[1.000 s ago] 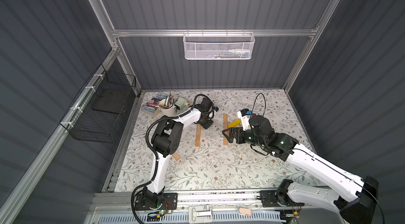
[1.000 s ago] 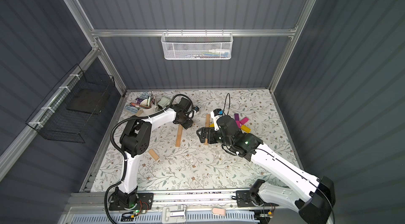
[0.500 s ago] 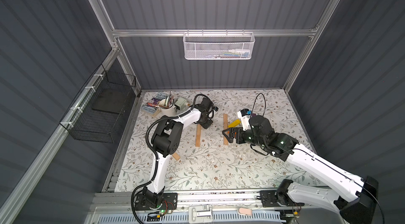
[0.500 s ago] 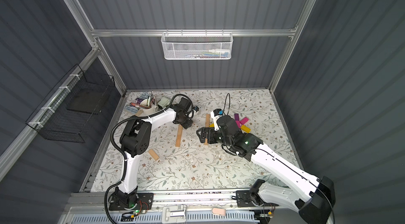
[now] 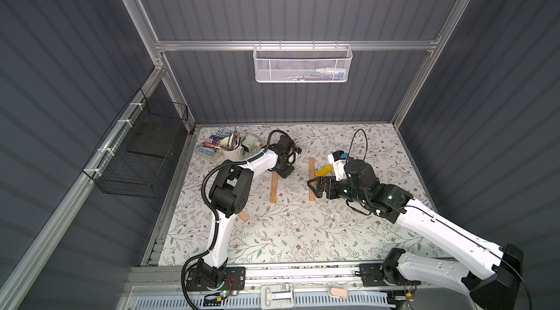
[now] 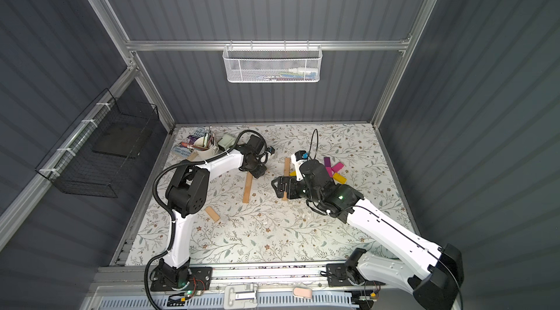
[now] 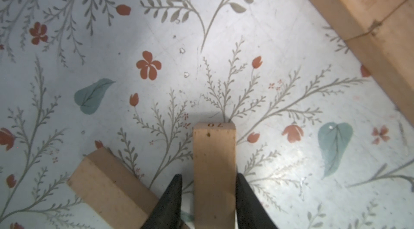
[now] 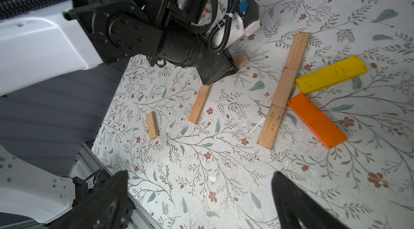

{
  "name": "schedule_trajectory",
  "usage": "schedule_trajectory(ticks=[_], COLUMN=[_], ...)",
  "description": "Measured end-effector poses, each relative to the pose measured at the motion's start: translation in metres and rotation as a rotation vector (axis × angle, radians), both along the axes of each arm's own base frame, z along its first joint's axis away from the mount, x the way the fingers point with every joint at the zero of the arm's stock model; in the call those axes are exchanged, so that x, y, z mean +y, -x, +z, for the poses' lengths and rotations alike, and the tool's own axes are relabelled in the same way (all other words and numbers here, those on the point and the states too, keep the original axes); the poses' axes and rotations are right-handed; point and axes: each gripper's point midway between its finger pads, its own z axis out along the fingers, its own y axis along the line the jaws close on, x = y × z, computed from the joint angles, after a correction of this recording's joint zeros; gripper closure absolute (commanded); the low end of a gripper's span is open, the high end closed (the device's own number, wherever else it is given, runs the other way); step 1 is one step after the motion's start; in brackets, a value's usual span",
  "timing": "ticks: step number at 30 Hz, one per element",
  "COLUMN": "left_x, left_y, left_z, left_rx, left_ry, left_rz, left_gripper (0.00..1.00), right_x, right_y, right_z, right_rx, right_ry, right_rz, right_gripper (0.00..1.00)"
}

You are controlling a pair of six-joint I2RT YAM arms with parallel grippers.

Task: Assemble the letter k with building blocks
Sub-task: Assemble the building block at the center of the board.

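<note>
Lying between the left gripper's (image 7: 208,174) black fingers (image 7: 246,194), a tan plank (image 7: 214,172) has its long axis in line with the gripper's reach, its stamped free end pointing away from the wrist. The jaws stand barely wider than the plank: 1 finger meets its edge and a sliver of floral mat (image 5: 272,241) shows beside the other, so it is flanked rather than pinched. In both top views this sits just left of the mat's centre, at the upper end of a 2-plank tan row (image 5: 274,187) that runs almost straight up the frame. Right of it a 3-plank row (image 5: 311,172) lies nearly parallel. A yellow block (image 8: 331,74) and an orange block (image 8: 317,120) splay from its far side. The right gripper (image 8: 201,194) hovers over the mat, jaws spread wide and empty.
</note>
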Motion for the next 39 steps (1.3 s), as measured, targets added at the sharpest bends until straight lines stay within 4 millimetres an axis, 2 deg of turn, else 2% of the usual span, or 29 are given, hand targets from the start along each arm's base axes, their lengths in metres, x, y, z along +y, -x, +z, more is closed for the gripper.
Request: schedule_trajectory(ticks=[4,26,39], left_x=[0.0003,0.0005,0.0010], left_y=[-0.0003,-0.0002,-0.0006], left_z=[0.0000,0.0000,0.0000], left_rx=[-0.002,-0.001,-0.001], left_ry=[-0.002,-0.002,-0.002], left_rz=[0.001,0.001,0.002], left_gripper=[0.56,0.59,0.57], right_x=[0.0003,0.0007,0.0014], right_y=[0.0002,0.0002,0.0004], right_z=[0.0000,0.0004,-0.0004], right_rx=[0.001,0.000,0.004], right_ry=[-0.001,-0.003,-0.003], right_rz=[0.002,0.003,0.006], right_gripper=[0.01,0.01,0.01])
